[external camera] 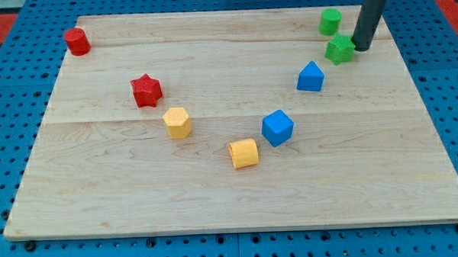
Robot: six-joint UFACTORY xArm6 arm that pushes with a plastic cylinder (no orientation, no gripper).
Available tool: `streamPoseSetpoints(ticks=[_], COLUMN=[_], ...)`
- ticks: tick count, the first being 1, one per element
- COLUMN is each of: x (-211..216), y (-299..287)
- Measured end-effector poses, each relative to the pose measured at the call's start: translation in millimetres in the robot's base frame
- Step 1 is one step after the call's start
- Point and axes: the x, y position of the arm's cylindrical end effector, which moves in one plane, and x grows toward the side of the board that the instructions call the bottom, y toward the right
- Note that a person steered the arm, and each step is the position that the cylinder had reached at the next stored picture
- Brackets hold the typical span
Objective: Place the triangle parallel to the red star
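Note:
The blue triangle [310, 77] lies at the board's right of centre, pointing toward the view's top. The red star [146, 90] lies on the left half, far from the triangle. My tip [361, 47] is near the top right corner, right against the right side of a green star [339, 50]. The tip is above and to the right of the blue triangle, with the green star partly between them.
A green round block [331, 21] sits just above the green star. A blue cube [277, 127], a yellow block [244, 153] and a yellow hexagon [177, 122] lie across the middle. A red round block [77, 41] is at the top left corner of the wooden board [102, 201].

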Motion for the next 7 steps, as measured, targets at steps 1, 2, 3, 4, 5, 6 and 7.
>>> streamPoseSetpoints(ticks=[1, 2, 3, 4, 5, 6, 7], x=[24, 73, 77, 70, 70, 68, 67], y=[2, -6, -45, -67, -86, -108, -148])
